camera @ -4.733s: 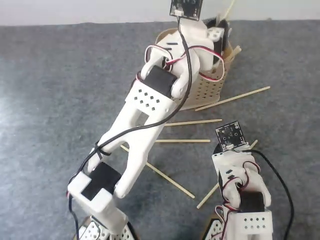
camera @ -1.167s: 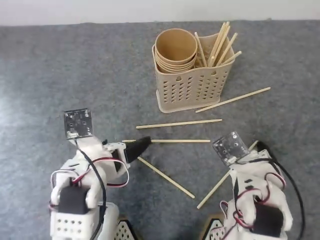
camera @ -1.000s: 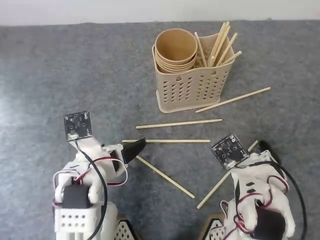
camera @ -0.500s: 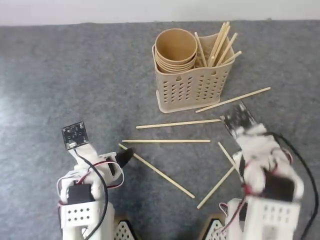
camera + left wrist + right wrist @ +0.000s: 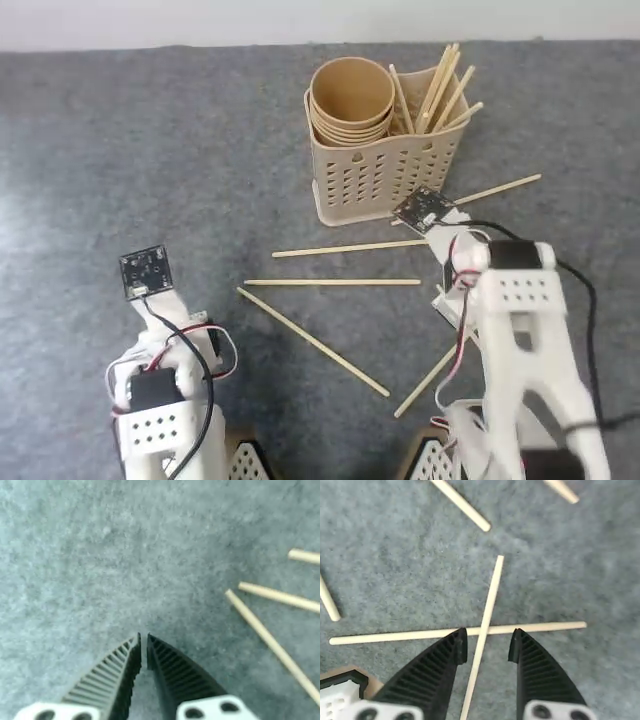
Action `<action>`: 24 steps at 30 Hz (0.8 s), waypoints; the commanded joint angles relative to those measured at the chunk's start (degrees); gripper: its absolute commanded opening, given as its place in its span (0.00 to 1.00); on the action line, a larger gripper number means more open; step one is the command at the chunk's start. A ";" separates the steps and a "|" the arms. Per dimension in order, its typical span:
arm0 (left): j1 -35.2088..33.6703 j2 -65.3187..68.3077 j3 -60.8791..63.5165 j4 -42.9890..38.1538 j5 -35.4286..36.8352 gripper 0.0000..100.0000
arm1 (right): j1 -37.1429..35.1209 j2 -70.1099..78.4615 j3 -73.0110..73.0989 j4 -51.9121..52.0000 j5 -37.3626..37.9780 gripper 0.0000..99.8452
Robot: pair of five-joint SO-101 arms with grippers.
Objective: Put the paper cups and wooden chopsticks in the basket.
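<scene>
Cups point(image 5: 351, 92) nested in basket point(image 5: 380, 185), several chopsticks point(image 5: 435, 85) beside them. Loose chopsticks point(image 5: 332, 282) on carpet point(image 5: 150, 150), yet to go in. Right gripper point(image 5: 488, 635) part open, empty, one loose stick point(image 5: 493, 590) lying between jaws. Left gripper point(image 5: 144, 639) nearly closed on nothing, sticks off to one side.

You're working over a grey table cover point(image 5: 120, 150) that looks like matt, fuzzy felt or short-pile carpet, with a rough nap in the wrist views. The wooden chopsticks point(image 5: 330, 282) are pale bare wood, smooth and dull, the paper cups point(image 5: 350, 95) are matt tan paper, and the basket point(image 5: 380, 180) is beige perforated plastic with a faint sheen. The left gripper point(image 5: 144, 639) and right gripper point(image 5: 489, 635) have matt black ribbed plastic fingers on smooth white plastic bodies.
</scene>
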 commanded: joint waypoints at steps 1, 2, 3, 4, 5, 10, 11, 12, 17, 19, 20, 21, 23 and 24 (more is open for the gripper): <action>1.76 -0.70 -0.31 -0.35 -3.69 0.01 | -0.40 5.67 -2.73 -3.82 -0.88 0.15; 2.46 -0.70 -0.31 -0.35 -4.40 0.01 | -0.40 7.43 -2.73 -4.70 -0.88 0.15; 2.73 -0.70 -0.31 -0.35 -4.75 0.01 | -0.40 9.01 -2.73 -5.58 -0.88 0.15; 2.90 -0.70 -0.31 -0.35 -5.01 0.01 | -0.40 10.51 -2.73 -6.37 -0.88 0.15; 2.90 -0.70 -0.31 -0.35 -5.01 0.01 | -0.40 11.74 -2.73 -7.16 -0.88 0.15; 2.90 -0.70 -0.31 -0.35 -4.92 0.01 | -0.40 16.84 -2.73 -11.56 -0.88 0.15; 2.90 -0.70 -0.22 -0.44 -4.92 0.01 | -0.40 17.63 -2.73 -12.35 -0.88 0.15; 2.90 -0.70 -0.22 -0.44 -4.92 0.01 | -0.40 18.42 -2.73 -12.97 -0.88 0.15; 2.90 -0.70 -0.22 -0.53 -4.92 0.01 | -0.40 22.02 -2.73 -15.16 -0.70 0.14; 2.90 -0.70 -0.22 -0.53 -4.92 0.01 | -0.40 22.73 -2.73 -16.13 -0.62 0.07; 2.90 -0.70 -0.22 -0.53 -4.92 0.01 | -0.40 22.90 -2.73 -16.75 -0.70 0.02; 2.90 -0.70 -0.22 -0.62 -4.92 0.01 | -0.40 22.99 -2.73 -17.01 -0.70 0.00; 2.90 -0.70 -0.22 -0.62 -4.92 0.01 | -0.40 22.99 -2.73 -17.01 -0.70 0.03; 2.90 -0.70 -0.22 -0.62 -4.92 0.01 | -0.40 23.08 -2.73 -17.01 -0.53 0.03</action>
